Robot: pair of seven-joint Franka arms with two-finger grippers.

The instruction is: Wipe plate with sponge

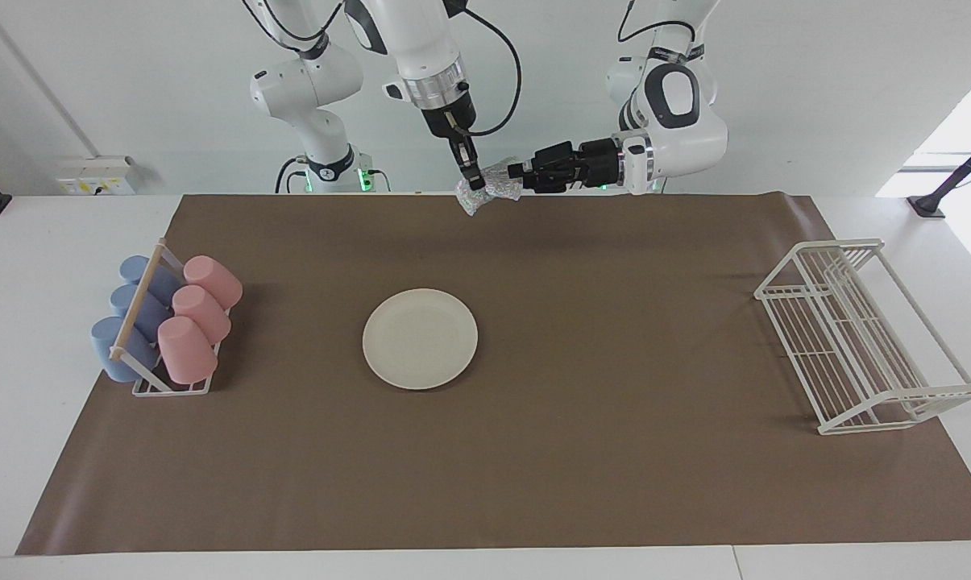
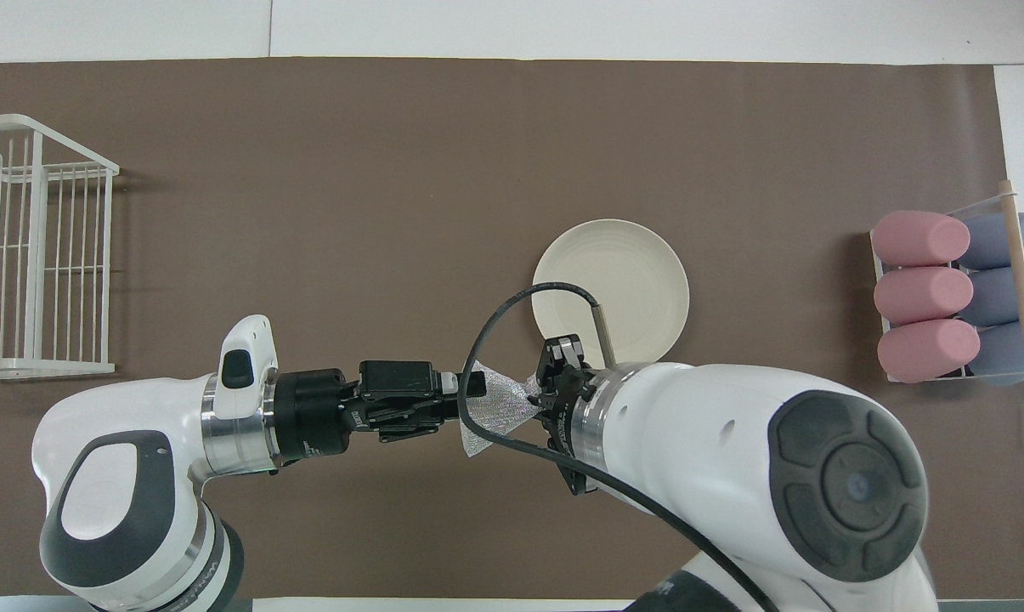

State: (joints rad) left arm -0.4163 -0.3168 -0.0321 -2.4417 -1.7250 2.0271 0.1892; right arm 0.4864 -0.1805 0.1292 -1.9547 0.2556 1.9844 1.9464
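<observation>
The silvery mesh sponge [image 1: 493, 185] [image 2: 495, 410] hangs in the air over the mat's edge by the robots. My right gripper [image 1: 474, 182] points straight down and is shut on the sponge's end toward the right arm. My left gripper [image 1: 516, 171] [image 2: 475, 385] reaches in level from the side; it is open, with its fingertips at the sponge's other edge. The cream-white plate [image 1: 420, 339] [image 2: 635, 263] lies flat on the brown mat, out toward the middle of the table, with nothing on it. In the overhead view my right arm covers the plate's nearer rim.
A rack of pink and blue cups [image 1: 167, 322] [image 2: 953, 293] stands at the right arm's end of the mat. A white wire dish rack [image 1: 856, 338] [image 2: 27, 255] stands at the left arm's end. The brown mat [image 1: 614, 451] covers most of the table.
</observation>
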